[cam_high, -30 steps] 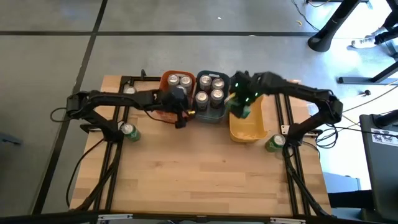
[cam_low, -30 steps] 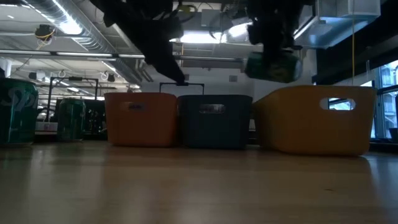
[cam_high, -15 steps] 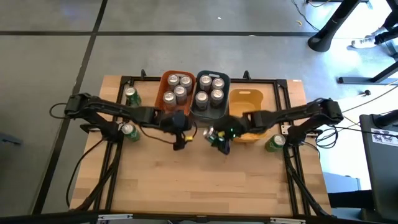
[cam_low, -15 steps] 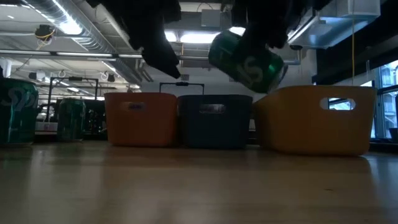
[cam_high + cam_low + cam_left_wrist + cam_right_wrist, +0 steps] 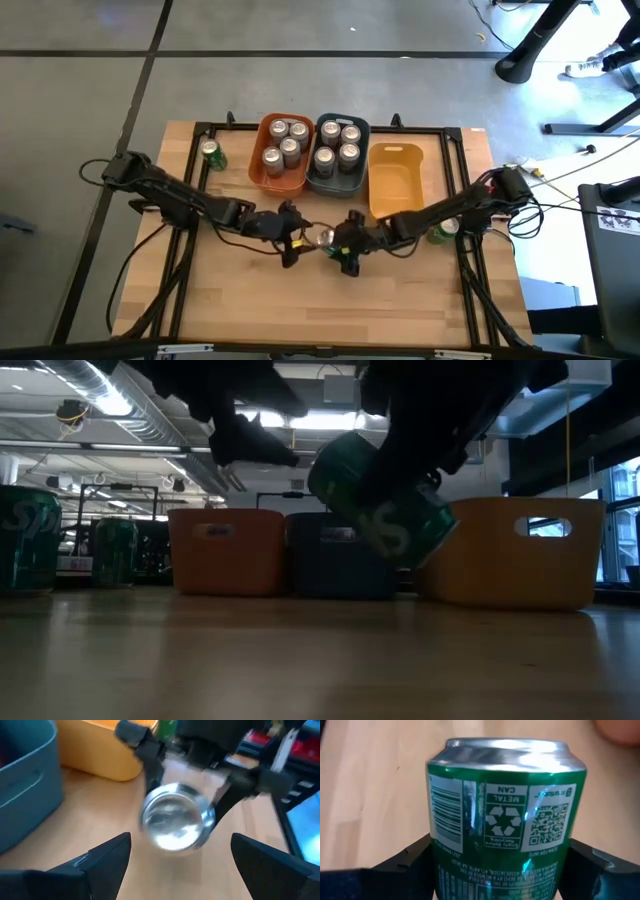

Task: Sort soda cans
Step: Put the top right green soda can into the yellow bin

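The green metal soda can (image 5: 322, 238) hangs at the middle of the high view, tilted clear of the light wooden table (image 5: 330, 300), silver end toward the left arm and long axis running roughly left to right in that frame. The right gripper (image 5: 345, 243) has it clamped across the body, fingers either side in the right wrist view, printed label showing between them (image 5: 505, 820). The left gripper (image 5: 290, 234) sits just beside it, fingers spread wide with nothing in them, and the can's silver end (image 5: 175, 817) fills the gap in the left wrist view.

A broad stretch of bare wood lies open across the lower half of the high view; the bins crowd the upper edge.

The orange plastic bin (image 5: 262, 172) holds four silver-topped cans. The grey-blue plastic bin (image 5: 320, 186) beside it holds four. The yellow plastic bin (image 5: 393, 185), to the right, shows only its bare floor.

One upright green can (image 5: 211, 153) stands at upper left near the frame rail, and another green can (image 5: 442, 230) peeks out beneath the right arm.
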### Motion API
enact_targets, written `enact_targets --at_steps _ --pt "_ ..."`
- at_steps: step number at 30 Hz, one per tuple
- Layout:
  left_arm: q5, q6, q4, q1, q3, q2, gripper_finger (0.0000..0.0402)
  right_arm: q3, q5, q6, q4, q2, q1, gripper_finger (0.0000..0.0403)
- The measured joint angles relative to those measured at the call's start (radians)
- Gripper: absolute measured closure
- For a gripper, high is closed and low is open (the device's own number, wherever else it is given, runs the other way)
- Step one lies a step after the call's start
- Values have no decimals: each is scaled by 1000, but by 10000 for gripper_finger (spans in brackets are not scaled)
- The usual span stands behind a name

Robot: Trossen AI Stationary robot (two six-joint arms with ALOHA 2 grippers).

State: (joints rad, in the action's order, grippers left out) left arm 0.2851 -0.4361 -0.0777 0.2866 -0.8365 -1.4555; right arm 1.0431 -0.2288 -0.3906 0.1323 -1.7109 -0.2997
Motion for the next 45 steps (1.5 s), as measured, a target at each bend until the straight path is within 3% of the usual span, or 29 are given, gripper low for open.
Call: enact_targets --at_steps 6,14,18,22,30,34,38,45 --pt "48 -54 0 40 14 -1 70 0 -102 29 -220 -113 -41 105" --pt "82 -244 313 83 3 53 70 2 -146 32 -625 -310 -48 105" --pt "108 -269 337 94 3 50 70 2 -183 59 -782 -373 -48 105" --pt "110 -291 389 100 1 59 70 3 -209 96 -888 -418 -48 105" --pt "119 -402 604 160 8 141 70 8 -265 112 -909 -444 -47 105" --pt "169 -475 595 221 71 131 70 8 -276 134 -917 -453 -47 101" --pt "263 -512 445 255 174 94 70 8 -273 135 -922 -454 -48 95" --pt "401 -341 145 230 244 42 70 5 -251 165 -951 -458 -46 100"
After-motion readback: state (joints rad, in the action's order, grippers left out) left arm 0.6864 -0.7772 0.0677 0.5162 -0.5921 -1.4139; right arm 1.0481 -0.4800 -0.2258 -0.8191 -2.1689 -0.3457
